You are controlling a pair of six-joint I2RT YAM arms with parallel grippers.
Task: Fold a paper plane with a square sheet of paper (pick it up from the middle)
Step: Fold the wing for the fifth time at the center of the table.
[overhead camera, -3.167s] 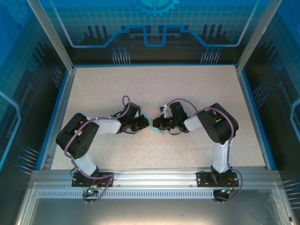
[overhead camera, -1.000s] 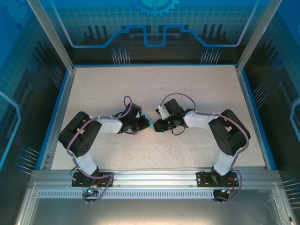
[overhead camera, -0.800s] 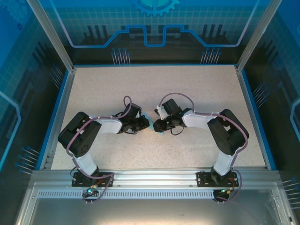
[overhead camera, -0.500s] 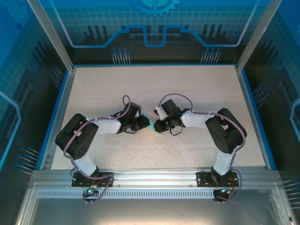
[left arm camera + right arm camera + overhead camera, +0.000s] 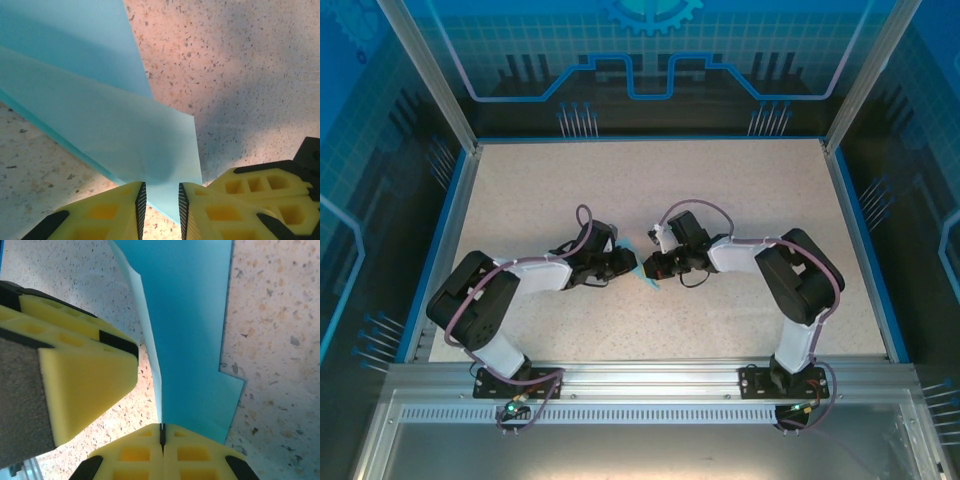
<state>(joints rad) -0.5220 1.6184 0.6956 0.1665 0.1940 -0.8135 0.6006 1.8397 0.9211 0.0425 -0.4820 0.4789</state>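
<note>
One thin, light-blue sheet of paper is found near the middle of the speckled beige table, somewhat closer to the near edge than to the far one; it is folded, and two overlapping layers are seen in the left wrist view, a paler flap lying across a deeper blue panel; whether its lower edge touches the table cannot be told. Two grippers are met at it, one from each side; the right gripper is pressed fully together on the sheet, a folded edge being caught in the seam between its yellow foam fingers; the left gripper is held with its jaws slightly parted, a corner of the sheet lying beyond the narrow gap between the pads. In the right wrist view one yellow finger of the left gripper is seen just beside the sheet. From above, the left gripper and the right gripper are seen nearly tip to tip; two arms are counted, both bent inward from the near edge.
</note>
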